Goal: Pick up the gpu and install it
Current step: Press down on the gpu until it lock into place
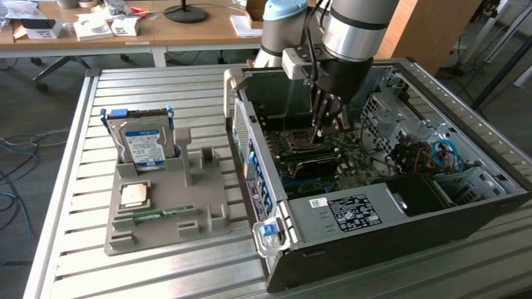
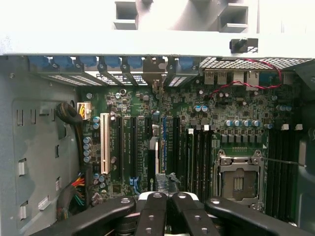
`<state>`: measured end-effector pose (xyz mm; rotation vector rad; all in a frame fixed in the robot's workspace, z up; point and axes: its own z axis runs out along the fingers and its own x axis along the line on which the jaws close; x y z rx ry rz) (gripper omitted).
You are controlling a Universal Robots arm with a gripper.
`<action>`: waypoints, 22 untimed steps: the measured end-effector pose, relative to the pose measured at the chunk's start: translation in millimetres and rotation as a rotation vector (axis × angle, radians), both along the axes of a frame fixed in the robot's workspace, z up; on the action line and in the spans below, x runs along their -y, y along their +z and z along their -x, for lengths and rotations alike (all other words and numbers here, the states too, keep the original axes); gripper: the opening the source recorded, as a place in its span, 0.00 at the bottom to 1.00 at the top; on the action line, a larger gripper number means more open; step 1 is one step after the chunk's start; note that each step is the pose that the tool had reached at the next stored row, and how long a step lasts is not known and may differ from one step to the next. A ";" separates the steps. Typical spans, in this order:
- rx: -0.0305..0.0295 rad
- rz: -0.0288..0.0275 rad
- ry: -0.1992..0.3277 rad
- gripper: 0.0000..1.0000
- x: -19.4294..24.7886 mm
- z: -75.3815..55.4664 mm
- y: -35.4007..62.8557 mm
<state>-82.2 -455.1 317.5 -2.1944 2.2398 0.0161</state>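
On the exterior view's left, a grey tray (image 1: 208,208) holds a hard drive (image 1: 143,144) upright. Further right, inside the open computer case (image 1: 399,249), the gripper (image 1: 323,131) is closed on nothing, held over the motherboard (image 2: 197,123) slots.

Arm (image 1: 357,25) drops steeply from above, wrist near vertical. Gripper (image 1: 323,126) points straight down. Wrist view: black finger links (image 2: 152,214) converge, tips drawn in tight, holding nothing.
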 end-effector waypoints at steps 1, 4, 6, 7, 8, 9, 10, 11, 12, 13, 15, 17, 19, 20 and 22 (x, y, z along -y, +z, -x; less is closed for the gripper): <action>-0.0001 0.0000 0.000 0.11 0.0 0.0 -0.9; 0.0000 0.0000 0.000 0.11 0.3 0.1 -6.3; 0.0000 0.0000 0.000 0.11 0.7 0.0 -9.9; 0.0000 0.0000 0.000 0.11 0.9 0.0 -11.7; 0.0000 0.0000 0.000 0.11 1.1 0.0 -13.5; 0.0000 0.0000 0.000 0.11 1.2 0.0 -15.3; 0.0000 0.0002 0.000 0.11 1.4 0.0 -17.1; 0.0000 0.0003 0.000 0.11 1.5 0.0 -19.1; 0.0000 0.0006 0.000 0.11 1.7 0.0 -20.9; -0.0001 0.0008 0.000 0.11 2.0 0.0 -22.6; 0.0000 0.0010 0.000 0.11 2.5 0.0 -26.3; 0.0000 0.0014 0.000 0.11 3.0 0.0 -29.8; 0.0000 0.0022 0.000 0.11 3.4 0.0 -33.1; 0.0000 0.0027 0.000 0.11 3.5 0.0 -34.5; -0.0002 0.0040 0.000 0.11 3.6 0.0 -35.4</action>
